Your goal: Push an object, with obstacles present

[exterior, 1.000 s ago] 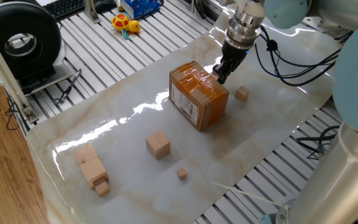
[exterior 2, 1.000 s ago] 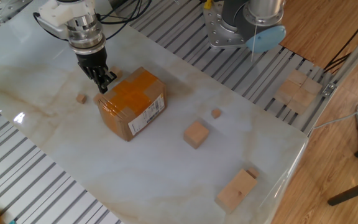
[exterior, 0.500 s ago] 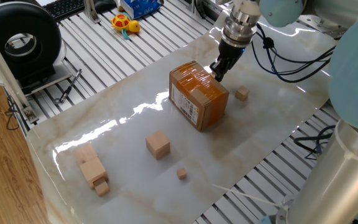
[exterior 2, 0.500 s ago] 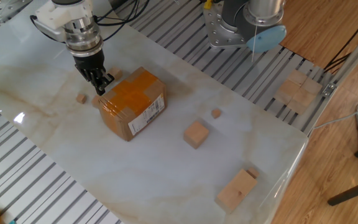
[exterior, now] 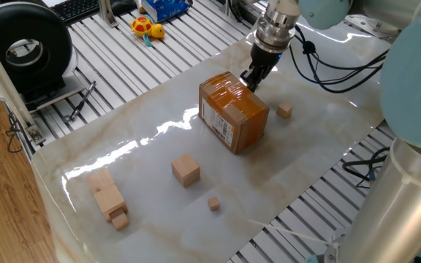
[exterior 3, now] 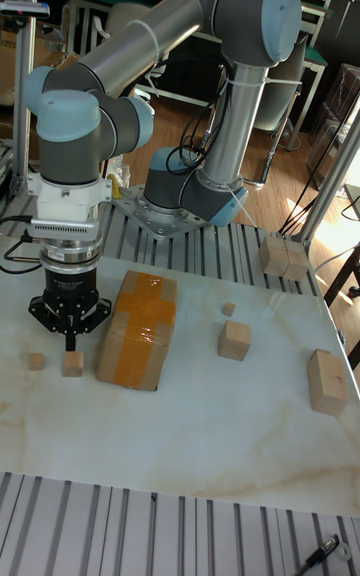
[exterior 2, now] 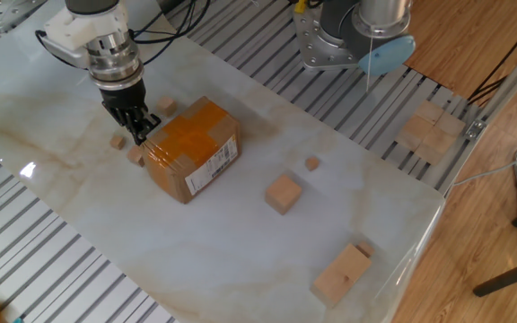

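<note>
Now the gripper [exterior 2: 138,136], jaws pinched closed on nothing, sits beside the brown taped cardboard box [exterior 2: 189,146]; next, shove the small light-wood cube [exterior 2: 135,155] toward seven o'clock, judged from the other fixed view.

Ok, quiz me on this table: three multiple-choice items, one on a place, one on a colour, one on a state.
1. The gripper is: A) beside the cardboard box; B) above the largest wooden block; C) off the table.
2. The box's barcode label is: A) blue; B) white; C) red.
3. The box is: A) open; B) crushed; C) taped shut.

Answers: 1 A, its jaws sit at the box's end. 2 B, it shows white against the brown. 3 C, tape runs across its closed top.
</note>
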Motion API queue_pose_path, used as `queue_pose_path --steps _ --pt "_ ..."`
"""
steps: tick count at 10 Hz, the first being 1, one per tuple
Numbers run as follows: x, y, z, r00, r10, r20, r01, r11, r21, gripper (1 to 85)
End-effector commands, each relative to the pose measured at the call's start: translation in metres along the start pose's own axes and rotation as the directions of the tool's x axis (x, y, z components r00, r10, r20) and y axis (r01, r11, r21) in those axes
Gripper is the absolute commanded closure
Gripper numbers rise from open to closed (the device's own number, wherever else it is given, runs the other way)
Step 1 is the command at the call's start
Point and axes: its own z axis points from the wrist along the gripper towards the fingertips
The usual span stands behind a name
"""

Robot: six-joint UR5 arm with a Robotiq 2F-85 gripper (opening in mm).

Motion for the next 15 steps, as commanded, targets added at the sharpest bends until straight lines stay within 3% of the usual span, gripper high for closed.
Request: queue_pose_path --steps 1,5,9,11,15 --pt "-0.002 0.003 -0.003 1.000 -0.001 0.002 0.001 1.000 -0.012 84.3" --pt "0.006 -0.003 -0.005 1.000 -0.012 0.001 0.012 1.000 -0.013 84.3" --pt "0.018 -0.001 -0.009 1.000 -0.008 0.004 0.008 0.999 -0.037 84.3" --pt "0.015 0.004 -0.009 1.000 0.009 0.016 -0.008 0.998 -0.055 84.3" --pt "-0.014 0.007 -0.011 0.986 0.118 0.119 -0.109 0.991 -0.082 84.3"
